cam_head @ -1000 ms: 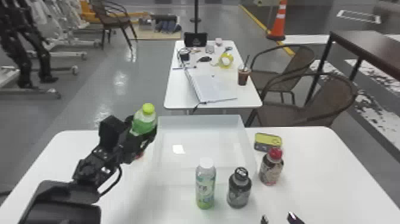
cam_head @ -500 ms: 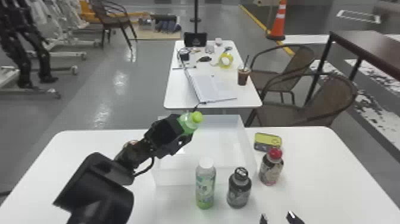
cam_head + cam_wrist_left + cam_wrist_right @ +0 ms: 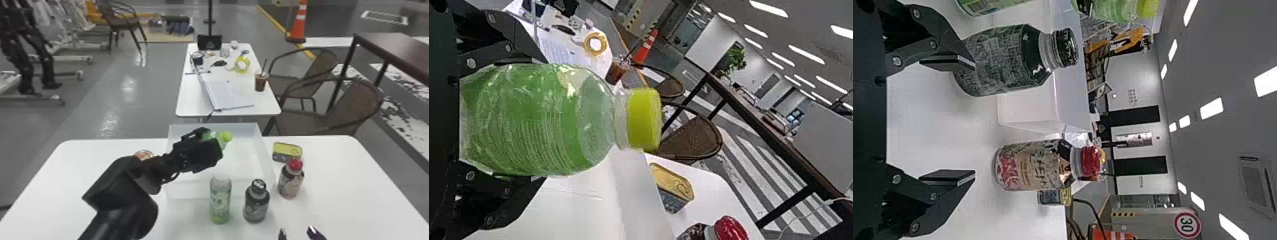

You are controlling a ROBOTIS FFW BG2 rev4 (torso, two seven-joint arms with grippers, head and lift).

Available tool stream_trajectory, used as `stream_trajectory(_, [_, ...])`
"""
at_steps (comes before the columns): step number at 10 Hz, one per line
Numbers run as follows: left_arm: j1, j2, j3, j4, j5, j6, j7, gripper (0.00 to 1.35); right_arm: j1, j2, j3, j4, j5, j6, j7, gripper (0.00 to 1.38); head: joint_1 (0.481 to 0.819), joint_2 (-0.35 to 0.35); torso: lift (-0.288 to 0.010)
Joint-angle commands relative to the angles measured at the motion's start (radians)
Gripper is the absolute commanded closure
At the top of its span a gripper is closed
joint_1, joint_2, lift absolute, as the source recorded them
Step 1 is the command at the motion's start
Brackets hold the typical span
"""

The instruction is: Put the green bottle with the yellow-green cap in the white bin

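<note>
In the head view my left gripper (image 3: 204,146) is over the white bin (image 3: 266,166), opening to let go of the green bottle (image 3: 222,142), whose yellow-green cap points to the right. The left wrist view has the bottle (image 3: 539,120) between the two fingers of my left gripper (image 3: 504,120), cap outward. My right gripper (image 3: 298,234) stays at the table's front edge; in the right wrist view that gripper (image 3: 973,120) stands open with nothing between its fingers. The green bottle (image 3: 1120,9) also appears at the top there.
Just in front of the bin stand a light green bottle (image 3: 220,199) and a black-capped dark bottle (image 3: 256,201). Right of the bin are a red-capped bottle (image 3: 291,178) and a yellow-topped tin (image 3: 287,151). A round red-patterned item (image 3: 143,155) lies to its left.
My left gripper has carried the green bottle rightward from beside the bin's left wall to over the bin, and the bottle has gone from upright to tilted. My right gripper has kept still.
</note>
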State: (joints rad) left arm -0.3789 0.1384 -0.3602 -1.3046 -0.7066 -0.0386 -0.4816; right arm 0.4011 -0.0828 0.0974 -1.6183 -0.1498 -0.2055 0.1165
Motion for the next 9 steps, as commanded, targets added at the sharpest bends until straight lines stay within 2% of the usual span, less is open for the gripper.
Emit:
stream_trajectory(1, [0.0, 0.001, 0.009, 0.001, 0.003, -0.014, 0.0, 0.05, 0.001, 0.0, -0.001, 0.0, -0.001, 0.0, 0.0, 0.49, 0.549, 0.0, -0.1])
stream_trajectory(2, [0.003, 0.001, 0.023, -0.002, 0.004, -0.033, 0.0, 0.13, 0.001, 0.0, -0.001, 0.0, -0.001, -0.002, 0.0, 0.49, 0.549, 0.0, -0.1])
stream_trajectory(3, [0.008, 0.0, 0.037, -0.007, 0.012, -0.033, -0.002, 0.16, 0.001, 0.0, -0.001, 0.002, -0.002, -0.002, 0.0, 0.49, 0.549, 0.0, -0.1])
stream_trajectory(5, [0.06, 0.0, 0.102, -0.081, 0.022, -0.044, -0.002, 0.16, 0.001, 0.0, 0.001, 0.002, -0.002, -0.002, 0.0, 0.49, 0.549, 0.0, -0.1])
stream_trajectory(7, [0.15, -0.011, 0.207, -0.173, 0.035, -0.056, -0.005, 0.16, 0.002, 0.0, -0.001, 0.002, -0.002, -0.002, 0.0, 0.49, 0.549, 0.0, -0.1])
stream_trajectory(8, [0.219, -0.037, 0.291, -0.239, 0.041, -0.075, -0.005, 0.16, 0.004, 0.0, 0.001, 0.0, -0.002, -0.002, 0.0, 0.49, 0.549, 0.0, -0.1])
stream_trajectory(9, [0.284, -0.079, 0.385, -0.28, 0.081, -0.096, -0.005, 0.17, 0.005, 0.0, -0.001, 0.0, -0.002, -0.002, 0.0, 0.49, 0.549, 0.0, -0.1])
